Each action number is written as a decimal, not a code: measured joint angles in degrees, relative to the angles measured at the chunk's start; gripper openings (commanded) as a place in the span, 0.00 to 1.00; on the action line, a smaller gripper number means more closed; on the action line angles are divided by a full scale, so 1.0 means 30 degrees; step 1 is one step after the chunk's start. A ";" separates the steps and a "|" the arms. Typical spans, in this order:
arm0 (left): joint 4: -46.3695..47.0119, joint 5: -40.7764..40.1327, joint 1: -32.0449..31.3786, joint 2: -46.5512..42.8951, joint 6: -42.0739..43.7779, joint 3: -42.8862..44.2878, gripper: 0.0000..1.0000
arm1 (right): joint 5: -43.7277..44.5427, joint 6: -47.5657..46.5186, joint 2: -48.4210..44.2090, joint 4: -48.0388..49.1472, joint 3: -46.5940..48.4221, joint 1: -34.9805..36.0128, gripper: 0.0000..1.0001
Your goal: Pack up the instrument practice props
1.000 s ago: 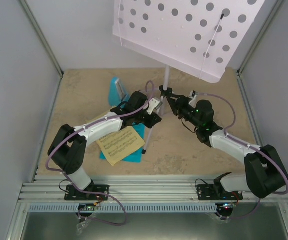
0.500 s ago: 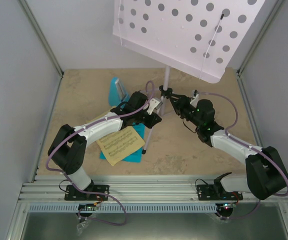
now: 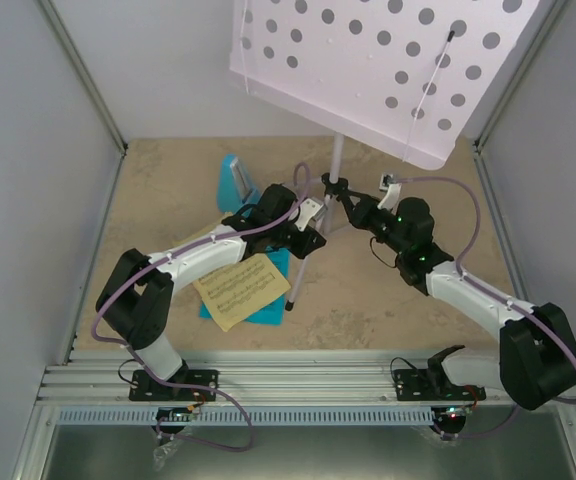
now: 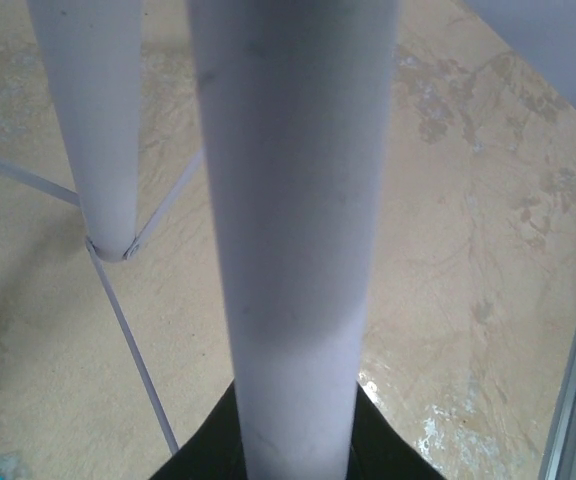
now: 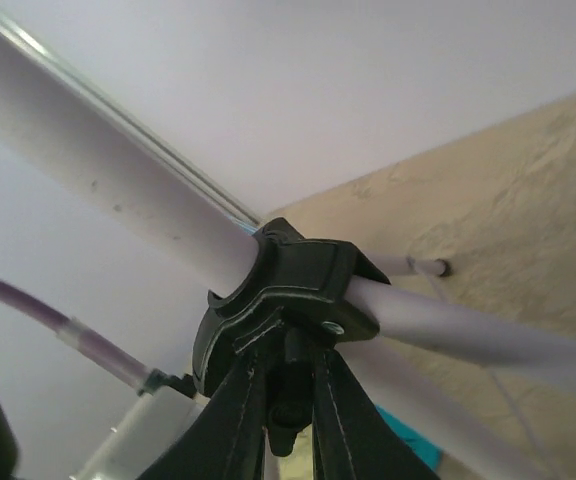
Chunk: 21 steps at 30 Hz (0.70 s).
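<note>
Top external view first: the lilac music stand (image 3: pixel 336 160) is up on the table (image 3: pixel 168 190), with its holed desk (image 3: pixel 368 60) way above both grippers. The left gripper (image 3: pixel 308 230) is at one stand leg (image 3: pixel 296 270), which runs down from the fingers toward the near edge. The right gripper (image 3: pixel 342 196) comes in from the other side, tips right at the black collar (image 3: pixel 330 183) on the pole (image 3: pixel 336 150). So the two grippers are near each other with the pole between them. The blue metronome (image 3: pixel 236 180) stands off to the left gripper's left, apart from it. The yellow sheet (image 3: pixel 236 290) lies on top of the cyan sheet (image 3: pixel 271 305), both to the left of that gripper and partly under its forearm.

Left wrist view: a fat lilac tube comes straight out from between the dark fingers, so that hand is clamped on the leg. The pole's bottom end, with its thin braces (image 4: pixel 133 350), sits just left of it.

Right wrist view: the fingers are pinched together on a little knob (image 5: pixel 286 405) under the collar, and the pole runs across right ahead of them.
</note>
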 measured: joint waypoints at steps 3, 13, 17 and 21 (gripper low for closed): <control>0.0000 0.0255 -0.0080 0.0000 0.0000 0.0000 0.00 | 0.0051 -0.3198 -0.0401 -0.0342 -0.0117 0.0000 0.01; -0.0058 0.0787 -0.0102 -0.0182 0.0102 0.0000 0.00 | 0.3912 -1.9504 -0.1530 -0.2579 0.0437 0.2076 0.05; -0.0080 0.0998 -0.0117 -0.0321 0.0138 0.0000 0.00 | 0.6914 -2.6440 -0.1712 -0.2688 0.0430 0.3504 0.08; -0.0102 0.0984 -0.0087 -0.0321 0.0131 0.0000 0.00 | 1.0193 -3.2436 -0.1056 -0.1909 0.0437 0.4874 0.07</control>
